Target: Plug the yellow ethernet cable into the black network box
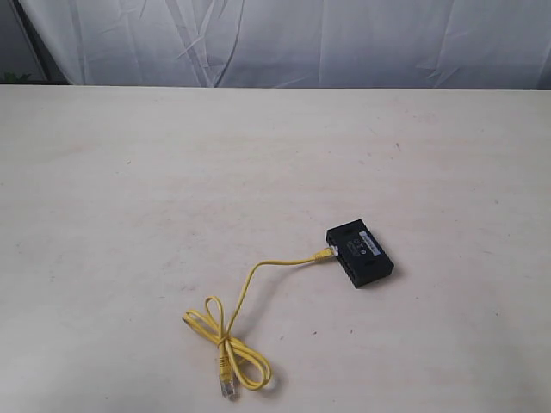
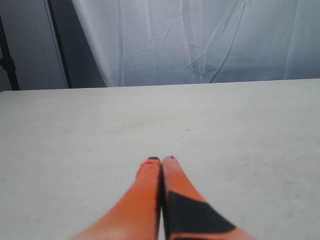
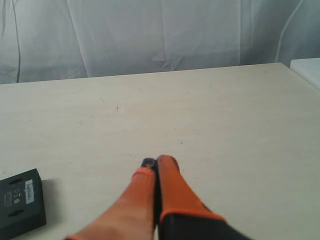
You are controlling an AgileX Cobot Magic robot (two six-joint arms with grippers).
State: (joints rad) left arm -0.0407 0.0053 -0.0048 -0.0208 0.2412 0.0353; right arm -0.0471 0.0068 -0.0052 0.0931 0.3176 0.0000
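Observation:
The black network box lies flat on the table right of centre, white label up. One clear plug of the yellow ethernet cable sits against the box's left side; whether it is seated in a port I cannot tell. The cord runs down to a loose loop, and its other plug lies free near the front edge. The right wrist view catches a corner of the box, off to one side of my right gripper, which is shut and empty. My left gripper is shut on nothing over bare table. Neither arm appears in the exterior view.
A pale wooden table fills the view, with a white draped cloth behind its far edge. A white object's corner shows past the table's far right edge in the right wrist view.

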